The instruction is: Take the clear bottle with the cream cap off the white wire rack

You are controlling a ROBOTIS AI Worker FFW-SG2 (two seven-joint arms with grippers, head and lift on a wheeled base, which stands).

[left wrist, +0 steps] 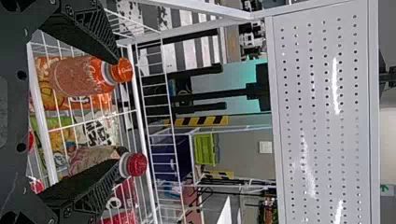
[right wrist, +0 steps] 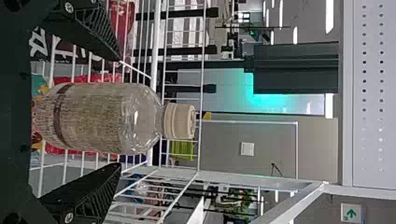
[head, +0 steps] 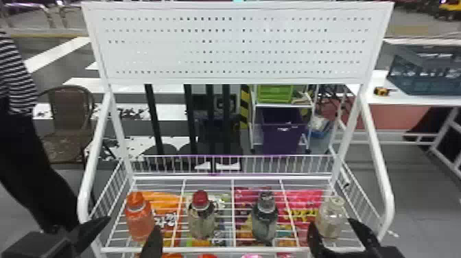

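The clear bottle with the cream cap (head: 331, 219) stands upright at the right end of the white wire rack (head: 233, 248). My right gripper (head: 334, 228) is open, one finger on either side of that bottle. In the right wrist view the clear bottle (right wrist: 102, 117) lies between the spread fingers of the right gripper (right wrist: 119, 112), with gaps on both sides. My left gripper (head: 128, 230) is open at the rack's left front, near the orange bottle. In the left wrist view, the left gripper (left wrist: 116, 112) has its fingers wide apart.
An orange bottle (head: 140, 218), a red-capped bottle (head: 201, 216) and a dark grey bottle (head: 266, 219) stand on the same shelf. Colourful bags (head: 164, 206) show beneath the wires. Side frame tubes (head: 379, 164) and a perforated panel (head: 236, 44) bound the rack.
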